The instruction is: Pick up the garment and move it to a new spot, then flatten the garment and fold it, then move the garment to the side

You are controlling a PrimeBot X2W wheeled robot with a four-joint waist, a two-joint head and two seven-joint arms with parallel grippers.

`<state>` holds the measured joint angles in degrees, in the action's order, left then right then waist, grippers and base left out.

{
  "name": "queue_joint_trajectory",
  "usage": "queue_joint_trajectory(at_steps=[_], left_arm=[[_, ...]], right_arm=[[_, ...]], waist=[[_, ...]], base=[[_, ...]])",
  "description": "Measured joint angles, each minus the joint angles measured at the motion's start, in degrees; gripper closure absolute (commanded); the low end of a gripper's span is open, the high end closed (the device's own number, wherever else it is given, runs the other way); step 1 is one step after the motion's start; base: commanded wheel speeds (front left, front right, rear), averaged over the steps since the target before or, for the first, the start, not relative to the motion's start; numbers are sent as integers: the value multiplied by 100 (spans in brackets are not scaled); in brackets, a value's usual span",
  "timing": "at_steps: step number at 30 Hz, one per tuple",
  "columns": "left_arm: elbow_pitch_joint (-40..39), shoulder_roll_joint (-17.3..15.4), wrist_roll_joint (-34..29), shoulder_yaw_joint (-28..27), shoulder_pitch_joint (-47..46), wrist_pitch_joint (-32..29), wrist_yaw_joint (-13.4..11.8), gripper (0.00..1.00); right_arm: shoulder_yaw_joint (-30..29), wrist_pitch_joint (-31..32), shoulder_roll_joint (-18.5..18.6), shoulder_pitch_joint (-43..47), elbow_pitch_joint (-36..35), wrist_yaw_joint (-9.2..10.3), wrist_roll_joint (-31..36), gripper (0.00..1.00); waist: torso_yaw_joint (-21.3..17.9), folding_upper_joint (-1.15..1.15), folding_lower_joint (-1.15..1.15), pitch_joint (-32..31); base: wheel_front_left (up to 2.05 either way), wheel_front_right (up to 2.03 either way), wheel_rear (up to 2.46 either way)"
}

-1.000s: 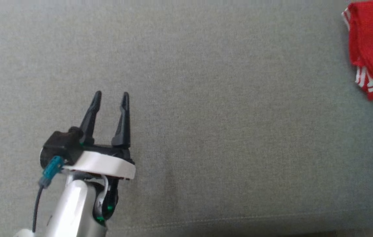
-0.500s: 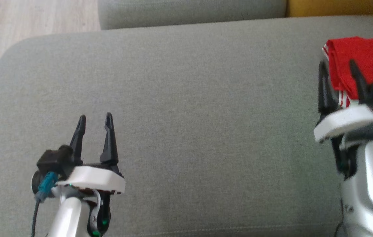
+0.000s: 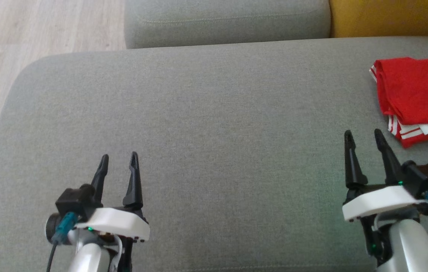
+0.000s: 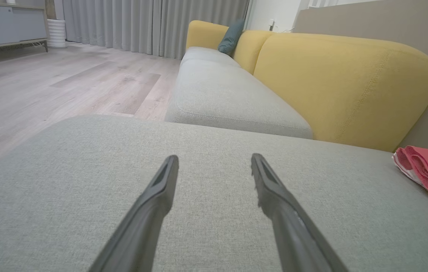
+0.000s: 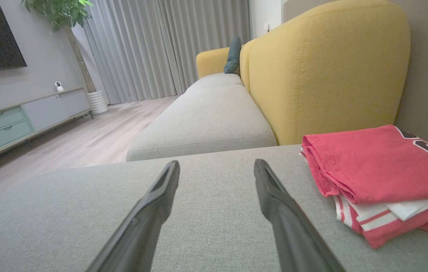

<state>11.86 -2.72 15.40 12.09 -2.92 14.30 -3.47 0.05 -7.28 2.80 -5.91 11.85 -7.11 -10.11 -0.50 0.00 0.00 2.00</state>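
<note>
Both sets of fingers stand wide apart, holding nothing: left gripper (image 3: 119, 156) and right gripper (image 3: 363, 133) over the grey sofa seat (image 3: 217, 113), folded red garment (image 3: 414, 90) near the right one.

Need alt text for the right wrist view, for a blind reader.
A folded red garment with white stripes lies on a grey sofa cushion, right of the open, empty right gripper. A yellow backrest rises behind it.
</note>
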Motion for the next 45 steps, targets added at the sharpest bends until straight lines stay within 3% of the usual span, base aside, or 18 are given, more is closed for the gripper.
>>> queue_joint_trajectory(at_steps=[34,35,45], left_arm=[[136,-2,51,165,244,0,-91,0],[141,-2,54,165,244,1,-109,100],[694,-1,318,197,660,-69,-98,100]], right_arm=[[311,-77,-9,313,179,0,10,0],[312,-77,-9,311,174,0,10,100],[323,-27,-18,689,746,1,-225,100]], waist=[[26,0,0,-200],[23,0,0,-193],[20,0,0,-189]], base=[[0,0,0],[0,0,0],[0,0,0]])
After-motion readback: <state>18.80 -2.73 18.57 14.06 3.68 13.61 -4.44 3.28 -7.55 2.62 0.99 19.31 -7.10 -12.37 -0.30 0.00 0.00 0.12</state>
